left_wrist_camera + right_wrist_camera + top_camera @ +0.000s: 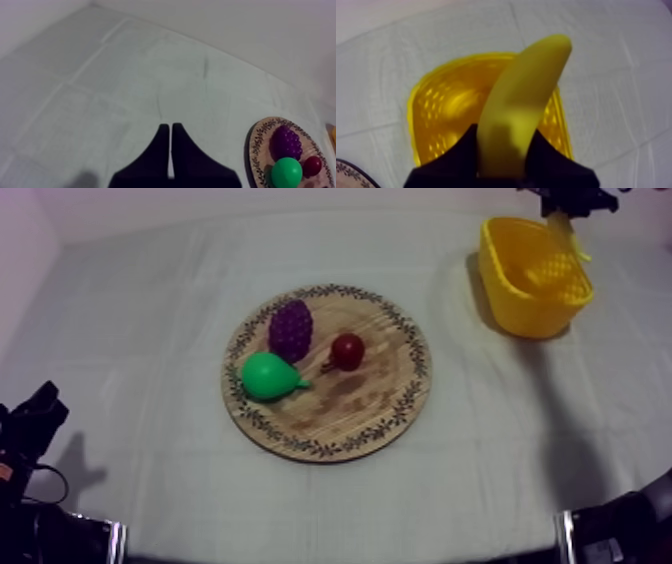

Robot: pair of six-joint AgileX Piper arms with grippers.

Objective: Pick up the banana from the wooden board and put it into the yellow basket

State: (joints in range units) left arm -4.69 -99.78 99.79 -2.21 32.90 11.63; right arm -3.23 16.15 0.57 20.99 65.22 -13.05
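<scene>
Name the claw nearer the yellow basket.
Right. The right claw, shut on the yellow toy banana, hangs over the yellow mesh basket; the left claw rests shut far off, beyond the round wooden board.

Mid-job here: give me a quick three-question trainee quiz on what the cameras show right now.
1. True or false: the right pincer is shut on the banana above the yellow basket.
2. What lies on the wooden board? A grapes, pear, small red fruit; B banana, pear; C grapes only.
3. Fill in: the left pincer is ____.
Key: 1 true; 2 A; 3 shut.
</scene>
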